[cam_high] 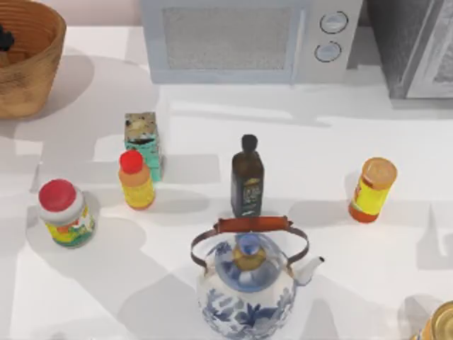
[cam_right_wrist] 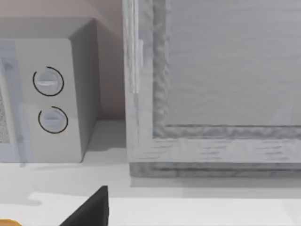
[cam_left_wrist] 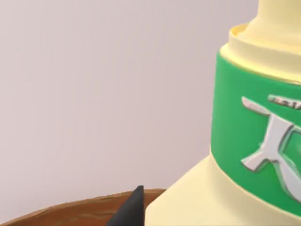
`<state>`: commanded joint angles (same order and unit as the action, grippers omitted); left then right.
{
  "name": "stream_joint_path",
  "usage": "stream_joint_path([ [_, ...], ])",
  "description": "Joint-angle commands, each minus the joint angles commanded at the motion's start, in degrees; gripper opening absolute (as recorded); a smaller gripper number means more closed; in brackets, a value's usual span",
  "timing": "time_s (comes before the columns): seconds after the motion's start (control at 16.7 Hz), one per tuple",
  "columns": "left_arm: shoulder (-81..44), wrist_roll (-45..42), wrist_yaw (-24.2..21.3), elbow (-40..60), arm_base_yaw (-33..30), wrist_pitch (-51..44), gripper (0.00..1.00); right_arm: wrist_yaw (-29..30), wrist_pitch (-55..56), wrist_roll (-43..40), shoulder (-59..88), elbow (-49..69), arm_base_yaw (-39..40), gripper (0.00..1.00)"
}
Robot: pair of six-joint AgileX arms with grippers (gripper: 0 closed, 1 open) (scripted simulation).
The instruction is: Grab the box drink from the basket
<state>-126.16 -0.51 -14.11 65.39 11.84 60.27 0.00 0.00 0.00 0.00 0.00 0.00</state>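
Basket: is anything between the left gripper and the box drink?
Left gripper is at the basket rim. A pale yellow green-banded container stands right beside it; whether that is the box drink or a blocker is unclear.

The white table (cam_high: 340, 142) is brightly and evenly lit; soft grey shadows are cast leftward from each bottle (broad arm shadows included). The kettle (cam_high: 248, 287) is rendered slightly blurred.

I'm seeing the basket (cam_high: 28, 60) sitting at the table's far left corner, round, woven, tan-brown, partly cut off by the frame. In the left wrist view its brown rim (cam_left_wrist: 70, 213) is curving below a pale-yellow, green-banded drink (cam_left_wrist: 244, 141).
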Motion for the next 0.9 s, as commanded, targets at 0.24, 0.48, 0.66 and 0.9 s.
stream_joint_path([
  [0.24,0.00,0.00,0.00,0.00,0.00,0.00,0.00,0.00,0.00,0.00,0.00,0.00,0.00,1.00],
  [0.48,0.00,0.00,0.00,0.00,0.00,0.00,0.00,0.00,0.00,0.00,0.00,0.00,0.00,1.00],
  [0.66,0.00,0.00,0.00,0.00,0.00,0.00,0.00,0.00,0.00,0.00,0.00,0.00,0.00,1.00],
  [0.9,1.89,-0.05,0.02,0.45,0.43,-1.96,0.00,0.00,0.00,0.00,0.00,0.00,0.00,1.00],
])
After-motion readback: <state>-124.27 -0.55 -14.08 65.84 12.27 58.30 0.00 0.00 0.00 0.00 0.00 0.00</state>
